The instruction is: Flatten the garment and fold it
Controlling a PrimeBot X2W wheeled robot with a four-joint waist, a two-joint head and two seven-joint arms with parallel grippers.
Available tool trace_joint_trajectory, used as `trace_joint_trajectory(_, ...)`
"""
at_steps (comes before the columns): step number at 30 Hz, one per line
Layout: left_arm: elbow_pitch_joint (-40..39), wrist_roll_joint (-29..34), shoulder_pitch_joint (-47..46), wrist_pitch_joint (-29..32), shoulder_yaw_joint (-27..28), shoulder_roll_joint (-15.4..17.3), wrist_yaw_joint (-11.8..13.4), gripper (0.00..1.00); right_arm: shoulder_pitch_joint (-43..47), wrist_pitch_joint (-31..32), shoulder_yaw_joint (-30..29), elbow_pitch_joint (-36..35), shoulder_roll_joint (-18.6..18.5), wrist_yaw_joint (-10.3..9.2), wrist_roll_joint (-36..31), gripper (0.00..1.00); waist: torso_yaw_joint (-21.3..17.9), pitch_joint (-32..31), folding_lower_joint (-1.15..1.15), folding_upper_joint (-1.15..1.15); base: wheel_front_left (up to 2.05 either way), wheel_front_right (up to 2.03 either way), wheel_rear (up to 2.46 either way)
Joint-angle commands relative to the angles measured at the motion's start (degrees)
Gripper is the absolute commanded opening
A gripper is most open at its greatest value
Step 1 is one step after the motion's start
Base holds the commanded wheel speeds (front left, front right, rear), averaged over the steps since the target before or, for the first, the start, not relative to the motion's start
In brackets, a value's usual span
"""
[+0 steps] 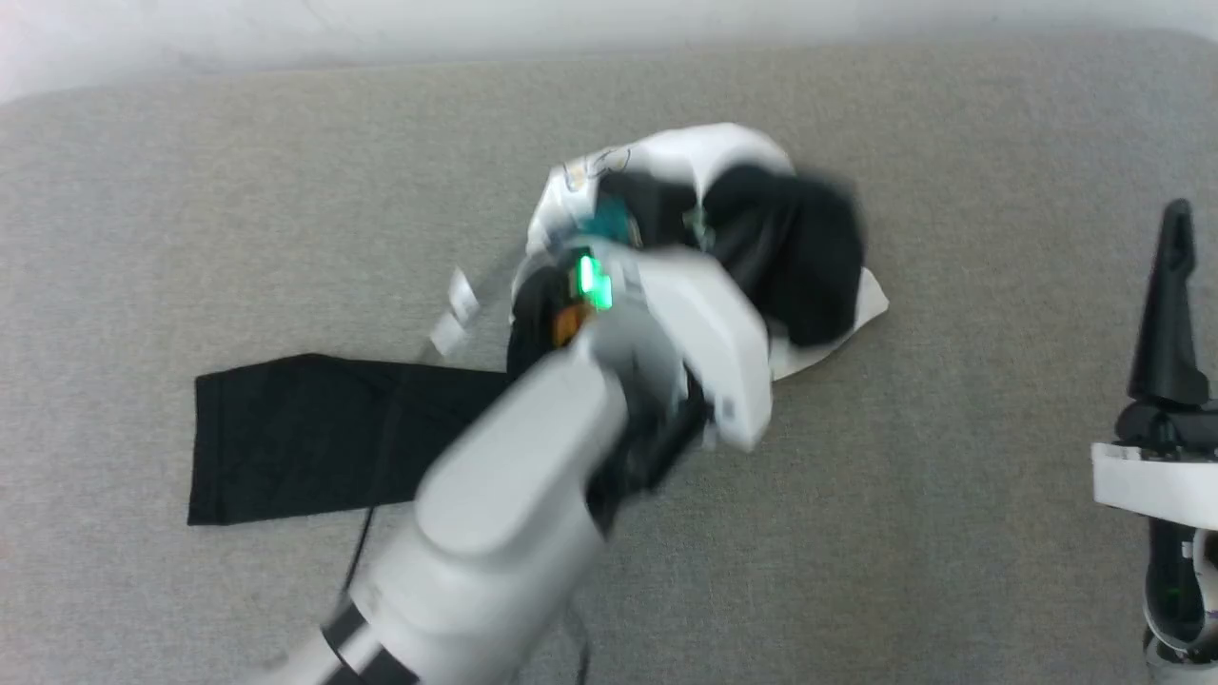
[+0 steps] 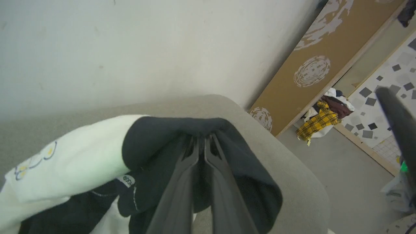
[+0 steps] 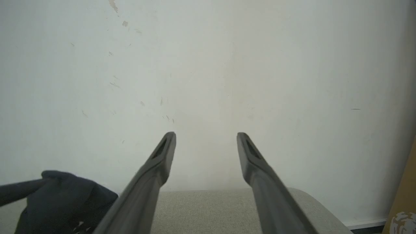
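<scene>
The garment (image 1: 685, 162), white with black parts, hangs bunched over the middle of the grey table (image 1: 952, 476). One black sleeve (image 1: 314, 438) lies flat on the table to the left. In the left wrist view my left gripper (image 2: 203, 138) is shut on a fold of black fabric (image 2: 156, 136), with the white body (image 2: 74, 156) and its small print (image 2: 32, 162) drooping to the left. My blurred left arm (image 1: 533, 457) covers the garment's lower part in the head view. Off to the right, my right gripper (image 1: 1178, 224) (image 3: 206, 143) stands open and holds nothing, apart from the garment.
A pale wall (image 3: 208, 65) rises just behind the table. Past the table's rounded corner (image 2: 292, 156) lie a grey floor, a brown patterned panel (image 2: 325, 65) and a pile of clothes with a yellow plaid piece (image 2: 320, 120).
</scene>
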Motion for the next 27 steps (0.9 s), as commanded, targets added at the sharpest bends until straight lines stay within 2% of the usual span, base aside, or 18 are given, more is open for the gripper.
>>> trace_joint_trajectory(1, 1.32, 0.09, 1.26, -0.27, -0.92, 0.05, 0.58, 0.00, -0.82, 0.16, 0.34, -0.12, 0.20, -0.11, 0.38, 1.00, -0.66, 0.90, 0.00, 0.00, 0.00, 0.00, 0.00)
trace_joint_trajectory(4, 7.96, 0.72, 3.48, -1.54, -4.33, 0.05, 2.35, 0.00, -1.29, 0.34, 1.26, -0.08, 0.20, -0.11, 0.57, 1.00, -1.43, 1.85, 0.00, 0.00, 0.00, 0.00, 0.00)
trace_joint_trajectory(9, 16.69, 0.65, 3.98, -3.12, -7.33, 0.05, 3.46, 0.00, -1.48, 0.37, 1.66, 0.23, 0.20, -0.11, 0.68, 1.00, -2.25, 2.76, 0.00, 0.00, 0.00, 0.00, 0.00)
trace_joint_trajectory(10, 17.28, 0.01, 3.86, -4.09, -7.34, 0.05, 3.51, 0.23, -1.43, 0.34, 1.57, 0.29, 0.20, -0.11, 0.69, 1.00, -2.27, 2.77, 0.00, 0.00, 0.00, 0.00, 0.00)
trace_joint_trajectory(11, 17.62, -0.52, 3.60, -4.99, -7.53, 0.04, 3.33, 0.77, -1.34, 0.31, 1.43, 0.38, 0.20, -0.11, 0.68, 1.00, -2.22, 2.70, 0.00, 0.00, 0.00, 0.00, 0.00)
trace_joint_trajectory(12, 17.63, -1.28, 3.34, -6.17, -7.39, 0.04, 3.22, 1.00, -1.20, 0.27, 1.25, 0.50, 0.20, -0.11, 0.66, 1.00, -2.10, 2.54, 0.00, 0.00, 0.00, 0.00, 0.00)
trace_joint_trajectory(20, 11.73, -5.08, 2.56, -17.14, -3.71, 0.41, 2.57, 1.00, 0.40, 0.50, 0.86, 1.40, 0.20, -0.11, 1.02, 1.00, -0.78, -1.01, 0.00, 0.00, 0.00, 0.00, 0.00)
trace_joint_trajectory(23, 5.97, -4.62, 4.45, -20.75, -1.27, 3.08, 3.75, 1.00, 1.36, 0.71, 0.69, 1.35, 0.20, -0.11, 1.22, 1.00, -0.36, -2.15, 0.00, 0.00, 0.00, 0.00, 0.00)
trace_joint_trajectory(27, -4.12, -1.01, 9.83, -23.02, 1.62, 9.56, 7.47, 1.00, 3.09, 0.89, 0.56, 1.67, 0.20, -0.11, 1.89, 1.00, -0.01, -2.91, 0.00, 0.00, 0.00, 0.00, 0.00)
